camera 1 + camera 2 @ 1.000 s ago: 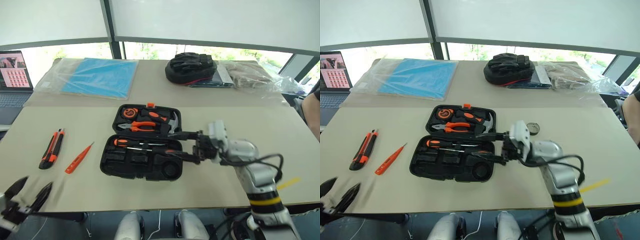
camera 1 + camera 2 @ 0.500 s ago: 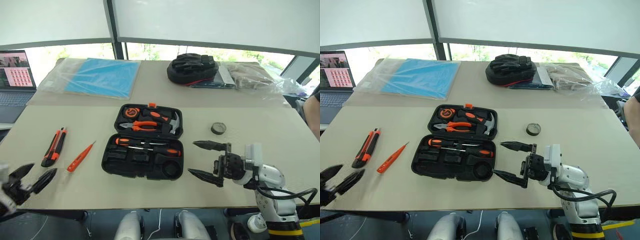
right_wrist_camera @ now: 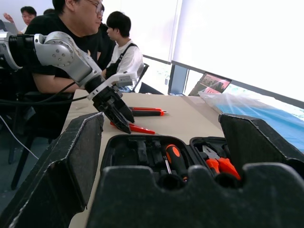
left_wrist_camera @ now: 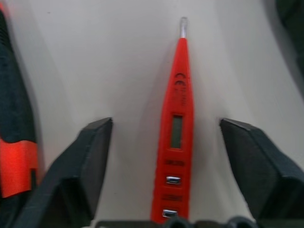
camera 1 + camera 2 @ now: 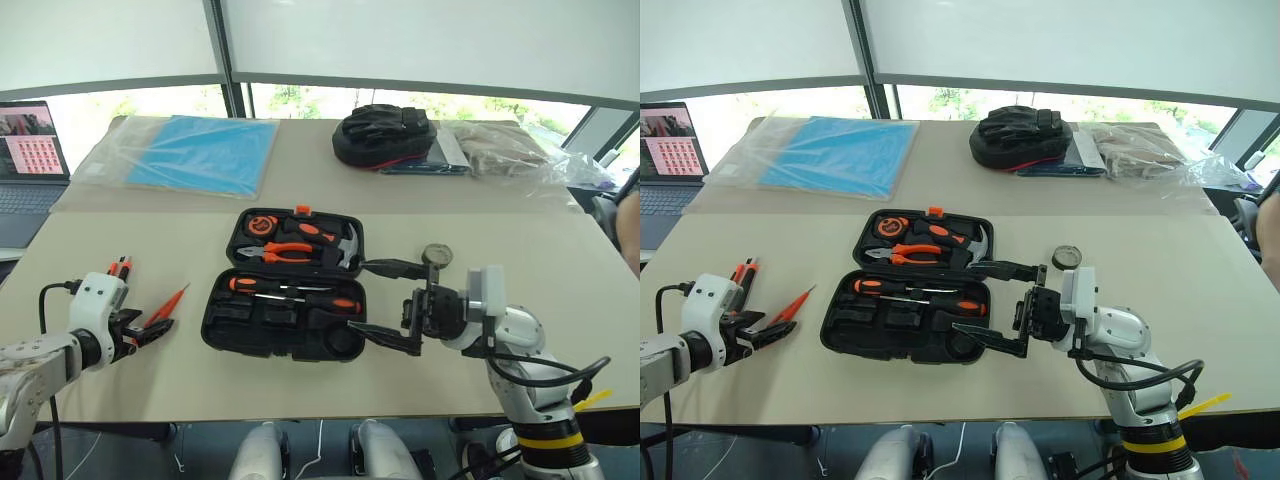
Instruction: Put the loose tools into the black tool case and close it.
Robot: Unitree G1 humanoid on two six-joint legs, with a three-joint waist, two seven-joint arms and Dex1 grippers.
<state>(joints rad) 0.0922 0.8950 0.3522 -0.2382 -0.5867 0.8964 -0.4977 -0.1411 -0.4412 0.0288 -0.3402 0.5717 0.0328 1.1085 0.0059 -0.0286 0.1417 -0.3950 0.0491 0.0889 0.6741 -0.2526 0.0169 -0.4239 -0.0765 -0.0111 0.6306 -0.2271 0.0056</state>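
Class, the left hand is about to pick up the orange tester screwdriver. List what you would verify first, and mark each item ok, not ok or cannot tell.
1. Tester screwdriver lies between the left hand fingers: ok.
2. Fingers apart, not touching it: ok.
3. Utility knife outside the fingers: ok.
4. Black tool case open: ok.
5. Free slot that fits the tester: cannot tell.
6. Right hand open, beside the case: ok.

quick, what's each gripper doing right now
Left gripper: open, fingers either side of the slim all-orange tester screwdriver, not gripping it.
Right gripper: open, holding nothing.
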